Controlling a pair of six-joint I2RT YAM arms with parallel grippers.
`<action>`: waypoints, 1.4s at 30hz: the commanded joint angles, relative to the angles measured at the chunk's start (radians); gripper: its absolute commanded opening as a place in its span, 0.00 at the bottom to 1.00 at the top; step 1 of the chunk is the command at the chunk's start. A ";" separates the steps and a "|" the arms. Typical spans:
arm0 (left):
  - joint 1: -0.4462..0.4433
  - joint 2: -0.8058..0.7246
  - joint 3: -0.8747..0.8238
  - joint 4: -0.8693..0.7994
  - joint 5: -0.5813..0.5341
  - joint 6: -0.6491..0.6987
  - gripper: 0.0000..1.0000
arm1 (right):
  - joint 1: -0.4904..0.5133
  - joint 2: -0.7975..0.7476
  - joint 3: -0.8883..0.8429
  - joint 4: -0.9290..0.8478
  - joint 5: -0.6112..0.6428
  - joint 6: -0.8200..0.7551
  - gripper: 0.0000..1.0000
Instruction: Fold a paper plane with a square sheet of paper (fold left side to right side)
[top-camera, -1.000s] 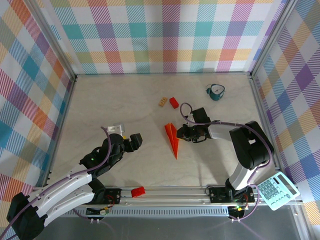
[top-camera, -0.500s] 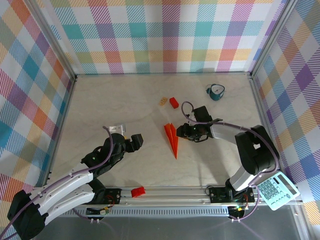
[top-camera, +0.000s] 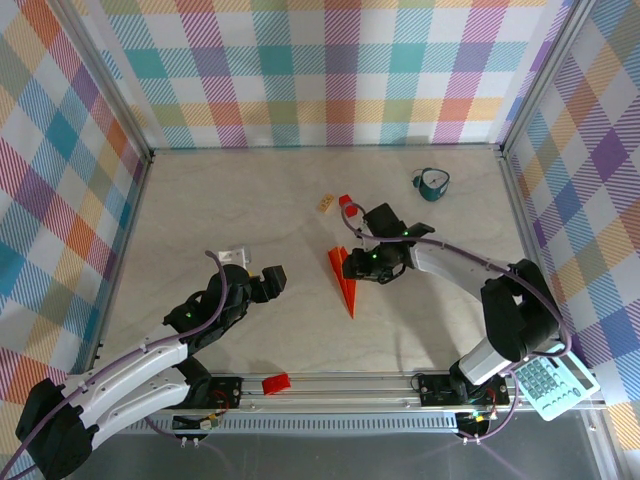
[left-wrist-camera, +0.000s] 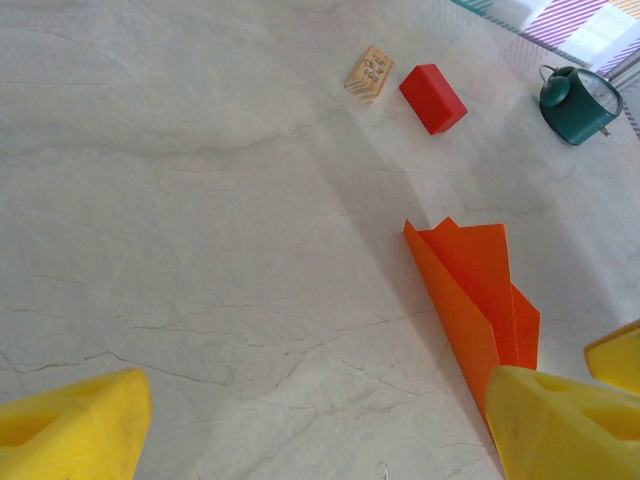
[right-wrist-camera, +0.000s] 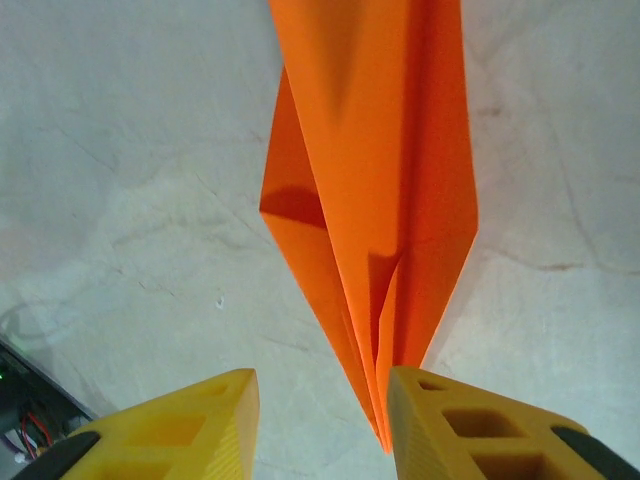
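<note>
Two arms are reaching over a pale marbled tabletop (top-camera: 200, 200) that is standing between plaid walls (top-camera: 330, 70). The left arm (top-camera: 130, 375) is stretching in from the near left corner, and its left claw (top-camera: 267, 282) is hanging wide open and empty over bare surface, well apart from the paper. The right arm (top-camera: 470, 280) is bending in from the right, and its right claw (top-camera: 352, 265) is hovering at the paper with its jaws parted and gripping nothing. In the wrist view a pointed end of the fold is lying between the yellow fingers (right-wrist-camera: 470, 425), just beside the inner edge of one. The paper plane (top-camera: 343, 272), a narrow orange dart, is lying flat near the middle of the tabletop with its long point toward the near edge. A calculator (top-camera: 553, 380) is sitting off the near right corner. A teal alarm clock is standing toward the far right. A red block (left-wrist-camera: 432, 97) and a smaller tan block (top-camera: 326, 204) are resting side by side beyond the plane.
</note>
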 joint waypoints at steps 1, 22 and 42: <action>0.014 -0.001 0.011 0.017 0.012 0.014 0.86 | 0.021 0.057 0.045 -0.070 0.014 -0.014 0.38; 0.023 -0.012 0.001 0.009 0.019 0.011 0.87 | 0.040 0.186 0.106 -0.062 0.028 -0.015 0.32; 0.026 -0.016 -0.018 0.012 0.021 -0.001 0.87 | 0.086 0.273 0.154 -0.117 0.122 -0.014 0.17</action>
